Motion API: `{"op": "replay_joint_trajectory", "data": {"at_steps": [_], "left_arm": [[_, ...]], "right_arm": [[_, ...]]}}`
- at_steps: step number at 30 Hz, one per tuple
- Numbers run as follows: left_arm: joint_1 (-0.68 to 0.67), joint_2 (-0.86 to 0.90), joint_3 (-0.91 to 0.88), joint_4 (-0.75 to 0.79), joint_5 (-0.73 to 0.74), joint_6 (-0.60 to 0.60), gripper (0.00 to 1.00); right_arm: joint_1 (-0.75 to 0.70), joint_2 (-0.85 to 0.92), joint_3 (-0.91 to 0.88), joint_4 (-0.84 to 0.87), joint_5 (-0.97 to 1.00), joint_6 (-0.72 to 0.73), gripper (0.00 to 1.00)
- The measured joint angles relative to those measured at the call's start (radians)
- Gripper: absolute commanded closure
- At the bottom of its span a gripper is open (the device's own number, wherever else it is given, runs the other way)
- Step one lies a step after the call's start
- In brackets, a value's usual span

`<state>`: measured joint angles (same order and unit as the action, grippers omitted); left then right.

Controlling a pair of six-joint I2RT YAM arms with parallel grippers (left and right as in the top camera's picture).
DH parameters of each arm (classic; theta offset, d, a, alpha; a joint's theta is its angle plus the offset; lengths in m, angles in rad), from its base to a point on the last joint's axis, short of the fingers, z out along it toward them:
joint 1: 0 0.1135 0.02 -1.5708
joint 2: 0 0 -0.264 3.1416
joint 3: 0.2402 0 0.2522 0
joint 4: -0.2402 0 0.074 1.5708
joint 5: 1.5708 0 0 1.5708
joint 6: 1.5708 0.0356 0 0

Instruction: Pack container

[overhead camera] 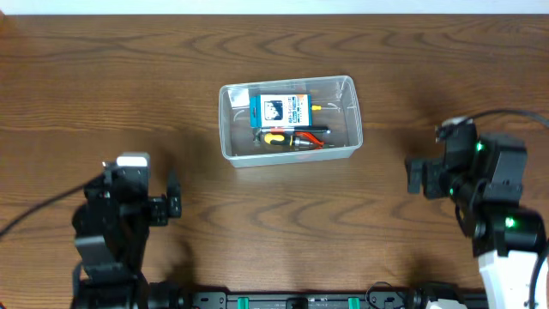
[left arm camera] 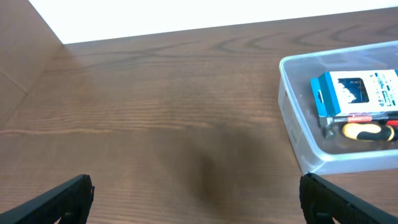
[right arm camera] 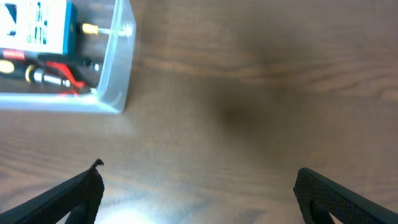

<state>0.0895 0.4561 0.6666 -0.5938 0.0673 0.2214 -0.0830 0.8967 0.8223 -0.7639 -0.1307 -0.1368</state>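
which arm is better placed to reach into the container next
Right, narrowly. In the overhead view the right gripper sits a little nearer the container than the left gripper, which is set farther back. Both are open and empty, so either could probably go.

Robotics lab bench.
A black jointed left robot arm (overhead camera: 107, 230) and matching right robot arm (overhead camera: 502, 202) stand at a dark brown wood-grain table (overhead camera: 103, 86), a black rail with green clips (overhead camera: 266, 300) along its near edge.
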Motion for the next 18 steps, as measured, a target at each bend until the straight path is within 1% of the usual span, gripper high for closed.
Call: {"op": "replay_joint_trajectory", "data": {"at_steps": [3, 5, 18], "left_arm": [[0.000, -0.069, -0.050, 0.012, 0.000, 0.000, 0.02], [0.000, -0.082, -0.053, 0.012, 0.000, 0.000, 0.02], [-0.006, -0.086, -0.053, -0.001, 0.000, 0.000, 0.02]], "right_arm": [[0.000, -0.024, -0.048, 0.007, 0.000, 0.018, 0.01], [0.000, -0.023, -0.064, 0.007, 0.000, 0.025, 0.01], [0.000, -0.015, -0.079, 0.008, 0.000, 0.043, 0.01]]}}
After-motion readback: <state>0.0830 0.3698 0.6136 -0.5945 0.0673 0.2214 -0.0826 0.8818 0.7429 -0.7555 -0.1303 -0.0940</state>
